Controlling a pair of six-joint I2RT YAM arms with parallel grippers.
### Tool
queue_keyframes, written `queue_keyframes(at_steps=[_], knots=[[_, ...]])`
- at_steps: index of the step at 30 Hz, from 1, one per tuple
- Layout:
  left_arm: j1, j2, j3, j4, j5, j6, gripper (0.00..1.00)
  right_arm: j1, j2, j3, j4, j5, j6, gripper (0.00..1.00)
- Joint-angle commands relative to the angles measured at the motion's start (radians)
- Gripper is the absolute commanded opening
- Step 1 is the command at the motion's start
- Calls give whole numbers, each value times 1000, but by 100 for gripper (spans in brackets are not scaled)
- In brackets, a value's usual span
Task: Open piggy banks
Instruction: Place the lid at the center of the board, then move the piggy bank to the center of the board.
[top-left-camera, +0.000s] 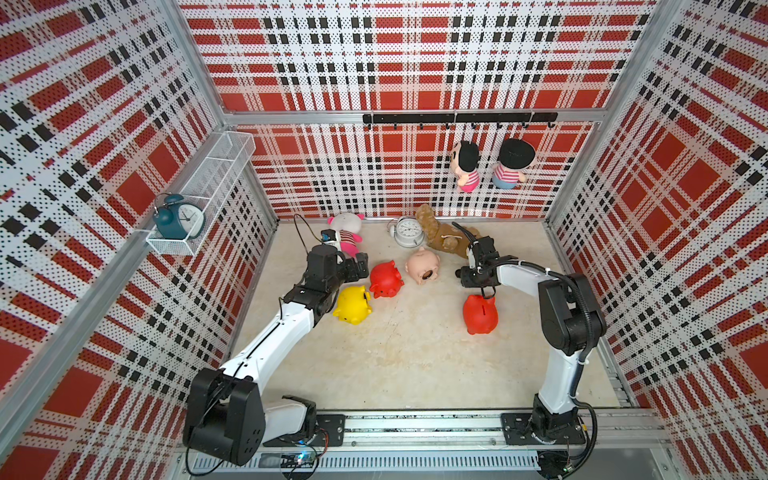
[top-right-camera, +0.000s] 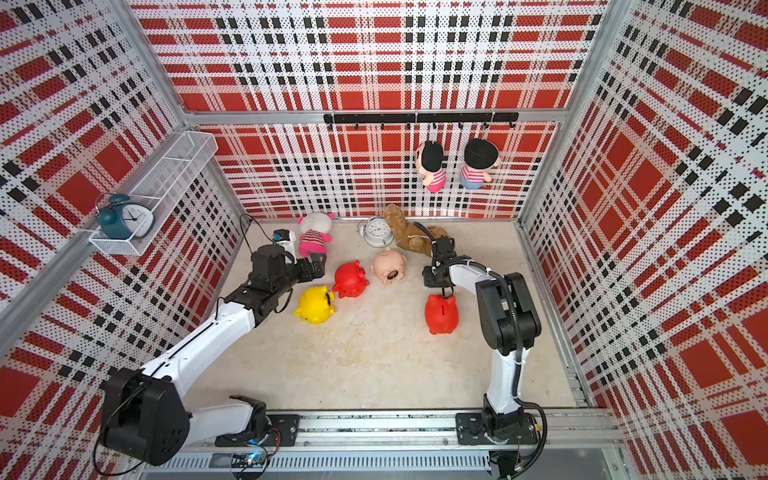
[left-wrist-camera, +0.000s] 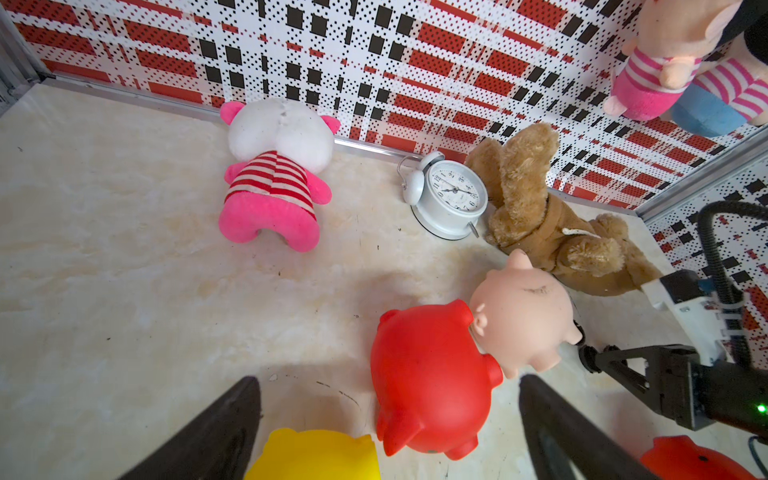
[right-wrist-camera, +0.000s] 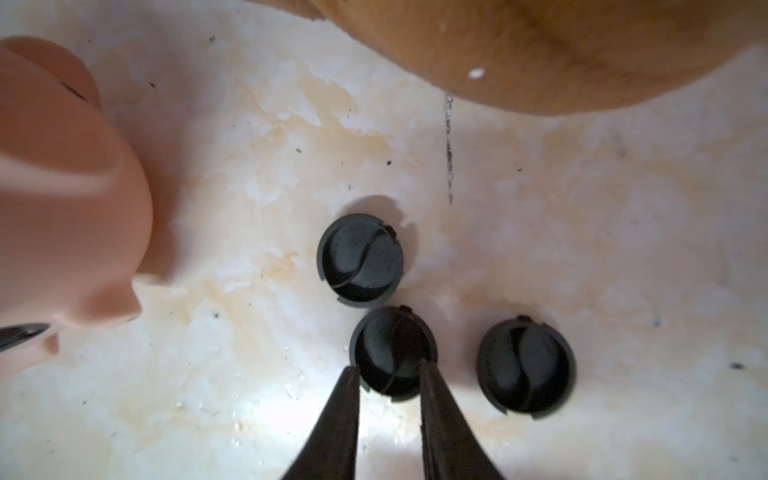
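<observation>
Two red piggy banks (top-left-camera: 386, 279) (top-left-camera: 480, 313), a yellow one (top-left-camera: 352, 305) and a pale pink one (top-left-camera: 423, 266) rest on the beige floor. The pink pig lies on its side, its round belly hole (top-left-camera: 427, 274) uncovered. My left gripper (left-wrist-camera: 390, 379) hangs wide open over the yellow pig (left-wrist-camera: 316, 455) and a red pig (left-wrist-camera: 432, 374), touching neither. My right gripper (right-wrist-camera: 388, 368) points down beside the pink pig (right-wrist-camera: 62, 187). Its jaws stand slightly apart over a black plug (right-wrist-camera: 392, 353) lying on the floor. Two more plugs (right-wrist-camera: 359, 259) (right-wrist-camera: 525, 368) lie close by.
A pink-striped plush (top-left-camera: 347, 235), a white alarm clock (top-left-camera: 409, 232) and a brown plush dog (top-left-camera: 440, 237) lie along the back wall. Two dolls (top-left-camera: 465, 166) (top-left-camera: 511, 164) hang from a hook rail. A blue clock (top-left-camera: 178, 216) sits in a wire shelf on the left wall.
</observation>
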Motion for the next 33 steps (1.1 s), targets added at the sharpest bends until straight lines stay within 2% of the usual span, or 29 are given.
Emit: queue_keyframes(at_steps=[1,4,11,17,19,20,22,25,29,31,33], knots=[[6,6,-18,36,22,-15,98,-19,-159,-38,-38,32,-20,38],[6,13,-17,44,45,-54,98,-21,-258,-114,-39,-2,-10,53],[38,9,-19,59,81,-33,98,-23,-425,-314,20,-151,37,69],[38,25,-22,67,107,-27,98,-23,-471,-464,108,-215,58,82],[37,34,-19,67,114,-33,98,-23,-473,-493,116,-240,74,91],[31,36,-20,67,114,-38,98,-19,-484,-516,133,-245,95,100],[22,36,-20,68,102,-49,98,4,-518,-562,176,-234,143,100],[-60,25,-33,68,54,-85,98,78,-572,-606,211,-161,216,100],[-299,-6,-81,80,-219,-129,98,98,-653,-594,125,-60,250,100],[-400,-5,-100,93,-307,-188,98,98,-720,-572,42,19,237,100],[-478,-2,-138,150,-338,-270,98,97,-788,-549,-48,111,220,100]])
